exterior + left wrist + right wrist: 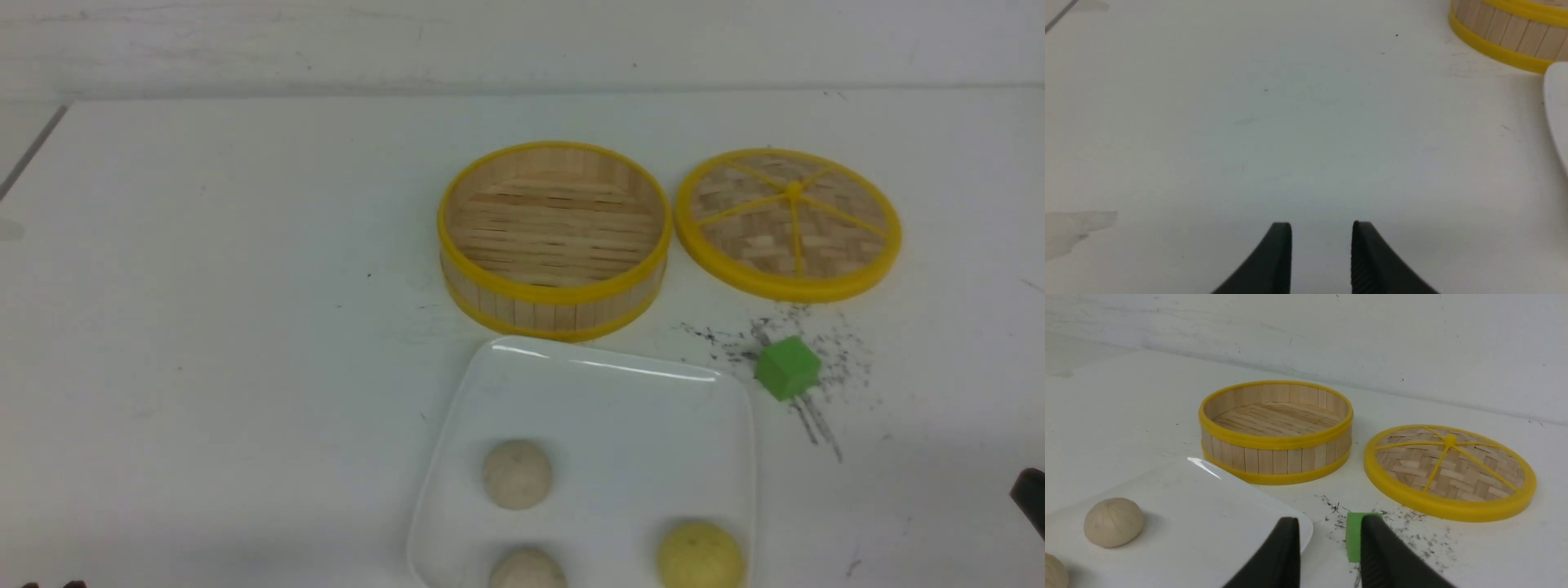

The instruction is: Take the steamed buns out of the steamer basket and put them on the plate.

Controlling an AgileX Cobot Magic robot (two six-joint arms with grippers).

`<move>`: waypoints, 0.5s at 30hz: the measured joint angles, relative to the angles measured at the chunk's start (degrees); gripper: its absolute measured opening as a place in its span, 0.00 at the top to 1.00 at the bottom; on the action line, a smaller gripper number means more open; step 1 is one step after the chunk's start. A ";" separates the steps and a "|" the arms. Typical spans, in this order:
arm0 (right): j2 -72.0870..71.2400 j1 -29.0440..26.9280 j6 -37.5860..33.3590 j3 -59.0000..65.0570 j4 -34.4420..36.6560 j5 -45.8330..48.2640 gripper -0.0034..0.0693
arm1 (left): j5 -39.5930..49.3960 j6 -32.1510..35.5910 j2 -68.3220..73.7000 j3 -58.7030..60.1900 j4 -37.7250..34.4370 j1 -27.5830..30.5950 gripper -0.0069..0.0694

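**A:** Anything left in the steamer basket (555, 314)?

**B:** No, bare slats right across its floor. All 3 steamed buns (517, 474) sit on the plate (637, 408): 2 off-white on its left half, front and back, and the pale yellow bun (700, 555) at the near right corner. None touches another.

**A:** And the claws?

**B:** The left gripper (1322, 228) hangs over bare table (245, 327), jaws part-way apart, nothing between them. The right gripper (1330, 522) is the same, a moderate gap and empty. The green cube (787, 368) shows through that gap, but it lies on the table past the fingertips, not gripped.

**A:** Which arm would go in, if it had to?

**B:** The right, I'd say. The plate's corner shows just beside its fingertips, with the buns off to the robot's left of it. The left claw catches only a sliver of the plate's edge. The buns are round, so there's no long axis to line up on. I judge the job done, though; pulling clear is all that's left.

**A:** Room for that?

**B:** Plenty on the left, wide bare table. The right is tighter: the cube near the plate's rim, the woven lid (789, 222) beyond it, beside the basket. The basket and the plate's far rim are close; touching or not, I can't tell.
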 joint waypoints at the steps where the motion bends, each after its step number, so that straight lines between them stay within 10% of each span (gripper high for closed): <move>1: 0.00 0.00 0.00 0.00 0.00 0.00 0.62 | -0.97 1.47 0.00 0.52 -1.22 1.96 0.59; 15: 0.00 0.00 0.00 0.00 0.00 0.00 0.62 | -3.04 6.93 0.00 0.95 -3.27 11.83 0.59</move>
